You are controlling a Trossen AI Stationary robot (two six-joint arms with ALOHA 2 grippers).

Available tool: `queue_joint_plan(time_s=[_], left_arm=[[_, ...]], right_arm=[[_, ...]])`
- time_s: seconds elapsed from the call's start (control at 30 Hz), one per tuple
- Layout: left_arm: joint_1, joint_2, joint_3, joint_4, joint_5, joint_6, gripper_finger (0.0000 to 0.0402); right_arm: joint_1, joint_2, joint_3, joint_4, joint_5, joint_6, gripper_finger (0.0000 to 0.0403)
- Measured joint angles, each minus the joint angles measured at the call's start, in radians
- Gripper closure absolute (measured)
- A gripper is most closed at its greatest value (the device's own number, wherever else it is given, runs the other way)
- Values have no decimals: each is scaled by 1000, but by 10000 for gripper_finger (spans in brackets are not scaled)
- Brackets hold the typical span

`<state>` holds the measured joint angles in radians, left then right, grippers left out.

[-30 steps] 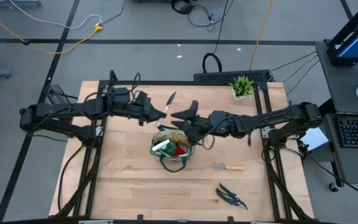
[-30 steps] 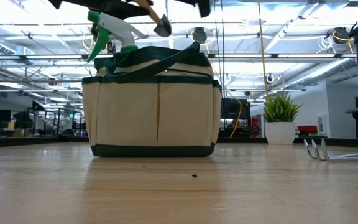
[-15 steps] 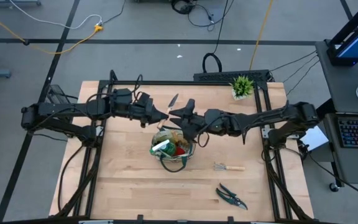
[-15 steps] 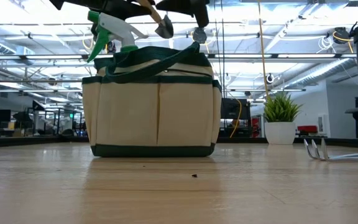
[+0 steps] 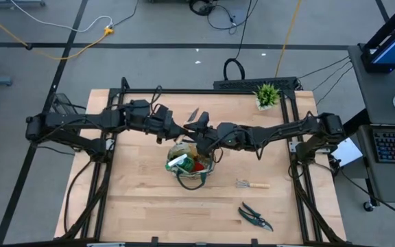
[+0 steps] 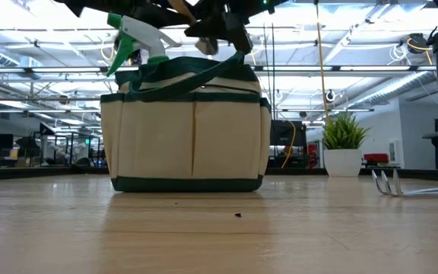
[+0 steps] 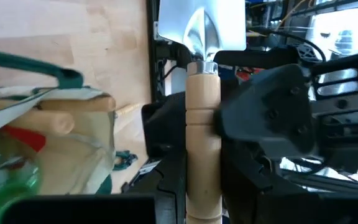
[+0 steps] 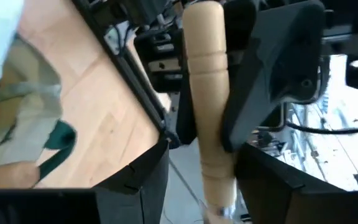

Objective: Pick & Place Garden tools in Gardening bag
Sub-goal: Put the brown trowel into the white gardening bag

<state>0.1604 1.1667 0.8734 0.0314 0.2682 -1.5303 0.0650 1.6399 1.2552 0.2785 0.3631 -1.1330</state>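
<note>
The khaki gardening bag (image 5: 190,163) (image 6: 185,129) stands mid-table on its base, with a green-and-white spray bottle (image 6: 131,38) and a red item (image 5: 199,165) sticking out of its top. Just above its far side hangs a wooden-handled trowel (image 7: 202,124), its blade (image 5: 193,114) toward the far edge. My left gripper (image 5: 177,130) is shut on the trowel's handle. My right gripper (image 5: 199,129) (image 8: 210,180) is open, its fingers standing on either side of the same handle, nearer the blade. My left gripper pinches the trowel's wooden handle (image 8: 205,56) near its rounded butt end between its two fingers (image 8: 272,68). It reaches in level from the table's left. The trowel is lifted clear above the bag, blade away from the gripper. My right gripper: whether its fingers touch the handle I cannot tell.
A small rake (image 5: 252,184) (image 6: 401,186) and dark pruning shears (image 5: 256,217) lie on the table to the right of the bag and nearer. A potted green plant (image 5: 267,95) (image 6: 344,144) stands at the far right corner.
My right gripper has moved toward the table's left and a little down, up to the trowel, and its open fingers now stand around the handle. The trowel stays in my left gripper above the bag.
</note>
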Motion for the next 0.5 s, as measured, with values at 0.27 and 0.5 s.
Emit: queue_joint_plan(time_s=[0.27,0.5], left_arm=[[0,27,-1,25,45,-3,327],[0,27,1,16,45,-1,327]], right_arm=[[-5,13,0,1,30,9,235],[-9,12,0,1,36,21,268]])
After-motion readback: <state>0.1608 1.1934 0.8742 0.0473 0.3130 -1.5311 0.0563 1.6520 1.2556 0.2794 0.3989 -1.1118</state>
